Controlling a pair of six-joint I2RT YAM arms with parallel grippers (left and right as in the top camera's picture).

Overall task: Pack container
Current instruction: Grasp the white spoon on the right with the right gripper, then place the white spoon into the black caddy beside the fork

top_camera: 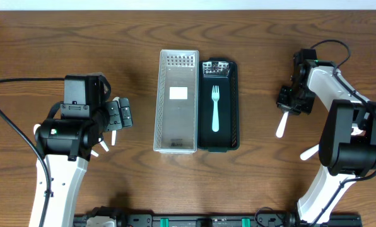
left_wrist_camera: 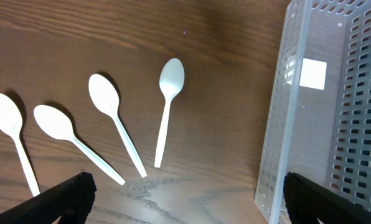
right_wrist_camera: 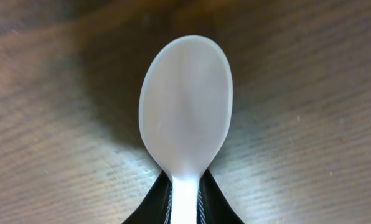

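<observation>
Dark brown, matt wood-grain tabletop (top_camera: 264,38) is seen beneath both arms. At its centre a translucent white rectangular plastic basket (top_camera: 175,123) with slotted, perforated walls is laid lengthwise. A white square label (top_camera: 178,93) is stuck to its floor, and no writing can be read on it. Just beside the basket at 3 o'clock a black rectangular plastic tray (top_camera: 232,107) is set, and a pale mint plastic fork (top_camera: 216,108) is laid flat inside it, tines towards 12 o'clock. At 9 o'clock of the basket the left gripper (top_camera: 120,115) is held high over the table and pointed downward. Its black fingers (left_wrist_camera: 64,198) are spread wide with nothing between them. Below it four smooth white plastic spoons (left_wrist_camera: 103,93) are fanned out on the wood, bowls towards 12 o'clock in the wrist view. At 3 o'clock of the tray, well apart from it, the right gripper (right_wrist_camera: 185,186) is bent down towards the table. It is clamped on the handle of a glossy white plastic spoon (right_wrist_camera: 185,106), whose oval bowl is projected past the black fingertips (right_wrist_camera: 149,211). One more white plastic utensil (top_camera: 309,152) is seen on the table at 5 o'clock of that gripper.
</observation>
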